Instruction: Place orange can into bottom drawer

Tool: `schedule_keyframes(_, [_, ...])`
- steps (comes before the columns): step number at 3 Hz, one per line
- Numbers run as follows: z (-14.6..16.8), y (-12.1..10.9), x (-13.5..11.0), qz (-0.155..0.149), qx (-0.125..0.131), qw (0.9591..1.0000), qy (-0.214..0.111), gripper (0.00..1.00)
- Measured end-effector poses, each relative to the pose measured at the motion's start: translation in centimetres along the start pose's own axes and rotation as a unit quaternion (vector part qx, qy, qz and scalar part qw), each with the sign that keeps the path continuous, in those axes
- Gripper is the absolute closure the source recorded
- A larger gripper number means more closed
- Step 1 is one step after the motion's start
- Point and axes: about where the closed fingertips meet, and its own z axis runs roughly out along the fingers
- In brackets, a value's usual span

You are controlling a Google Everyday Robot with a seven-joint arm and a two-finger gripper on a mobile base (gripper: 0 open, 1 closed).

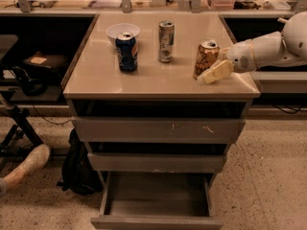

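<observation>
Camera view: my pincer [213, 73] sits low against the right side of the orange can [206, 59]. It's open. The can stands upright on the desk [158, 80], front right. I judge this is the grab step: centre on the can body, keep it vertical, then lift clear. The bottom drawer [156, 195] is pulled open. The blue can [127, 51] and silver can [166, 41] stand apart to the left. Speckled floor, with a black backpack [76, 169] beside the cabinet.

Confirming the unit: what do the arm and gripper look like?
The gripper, beside the orange can on the right of the cabinet top, is pale cream. Behind it, a rounded white wrist with a dotted grille and tan ring; smooth white arm. No cables show.
</observation>
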Motion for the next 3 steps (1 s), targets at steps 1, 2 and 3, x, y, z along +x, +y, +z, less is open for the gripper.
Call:
schedule_keyframes(1, [1.88, 0.94, -0.23, -0.02, -0.024, 0.9991, -0.028, 0.0])
schedule_keyframes(2, [2.08, 1.09, -0.41, -0.025, -0.027, 0.9989, -0.029, 0.19])
schedule_keyframes(3, [2.09, 1.09, -0.41, -0.025, -0.027, 0.9989, -0.029, 0.42])
